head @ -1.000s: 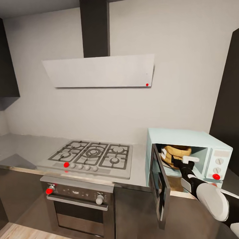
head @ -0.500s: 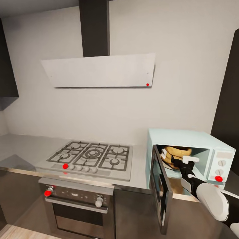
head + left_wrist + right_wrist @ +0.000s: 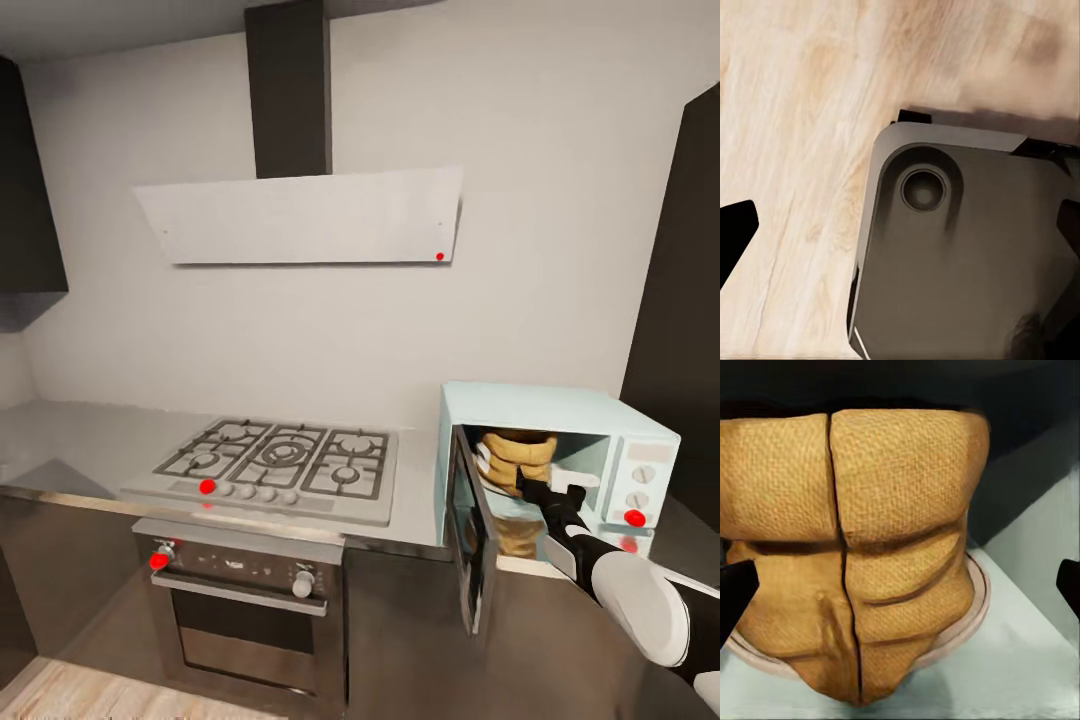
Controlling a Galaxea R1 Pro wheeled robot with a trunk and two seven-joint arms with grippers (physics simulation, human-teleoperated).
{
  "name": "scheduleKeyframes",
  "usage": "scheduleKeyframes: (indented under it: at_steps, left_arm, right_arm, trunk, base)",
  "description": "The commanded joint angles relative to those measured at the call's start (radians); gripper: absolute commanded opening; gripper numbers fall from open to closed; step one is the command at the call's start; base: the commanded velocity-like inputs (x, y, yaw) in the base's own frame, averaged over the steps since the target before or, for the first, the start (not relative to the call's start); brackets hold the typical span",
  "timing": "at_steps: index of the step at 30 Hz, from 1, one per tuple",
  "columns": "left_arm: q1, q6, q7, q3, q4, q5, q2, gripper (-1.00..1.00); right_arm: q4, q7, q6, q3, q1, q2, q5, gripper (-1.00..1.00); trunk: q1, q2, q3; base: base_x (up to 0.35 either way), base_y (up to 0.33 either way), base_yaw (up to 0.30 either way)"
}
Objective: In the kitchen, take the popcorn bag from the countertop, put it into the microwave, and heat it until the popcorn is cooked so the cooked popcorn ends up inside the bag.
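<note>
The tan burlap popcorn bag (image 3: 515,455) stands upright inside the pale blue microwave (image 3: 600,425), whose dark glass door (image 3: 470,540) hangs open to the left. In the right wrist view the popcorn bag (image 3: 855,547) rests on the round turntable plate (image 3: 971,607). My right gripper (image 3: 550,487) is open just in front of the bag at the oven's opening, its fingertips (image 3: 735,592) spread wider than the bag and not touching it. No popcorn kernels are visible. My left gripper (image 3: 904,229) is open and empty, pointing down at the wooden floor (image 3: 795,112) over my dark base (image 3: 967,277).
The grey countertop (image 3: 80,440) runs left from the microwave. A gas hob (image 3: 280,460) sits in it above a built-in steel oven (image 3: 240,610), with a white hood (image 3: 300,215) on the wall. A dark tall cabinet (image 3: 680,300) stands at the right.
The whole head picture has shifted and shrunk slightly, so the camera moved. My right gripper has opened and sits a little farther back from the bag in the microwave.
</note>
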Motion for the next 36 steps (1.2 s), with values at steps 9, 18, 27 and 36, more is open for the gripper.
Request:
scheduleKeyframes:
  at_steps: [9, 18, 27, 36]
  left_arm:
    - [0.001, 0.001, 0.001, 0.003, -0.002, 0.001, 0.000, 1.00]
    - [0.000, 0.001, 0.001, 0.003, -0.002, 0.002, 0.000, 1.00]
    - [0.000, 0.001, 0.001, 0.005, -0.002, 0.002, 0.000, 1.00]
    - [0.000, -0.001, 0.001, 0.006, -0.002, 0.001, 0.000, 1.00]
  right_arm:
    - [0.005, -0.008, -0.006, -0.004, -0.002, 0.000, 0.011, 1.00]
    - [0.005, -0.008, -0.004, -0.004, -0.002, 0.000, 0.012, 1.00]
    - [0.008, -0.008, 0.004, -0.004, -0.002, 0.001, 0.012, 1.00]
    - [0.020, -0.008, 0.115, -0.005, 0.144, 0.006, 0.011, 1.00]
  trunk:
    - [0.000, -0.001, -0.001]
    - [0.000, -0.001, -0.001]
    - [0.000, -0.001, -0.001]
    - [0.000, -0.001, -0.001]
  base:
    - [-0.340, 0.000, 0.000]
    - [-0.341, 0.001, 0.000]
    - [-0.326, 0.112, 0.000]
    - [-0.154, 0.094, 0.000]
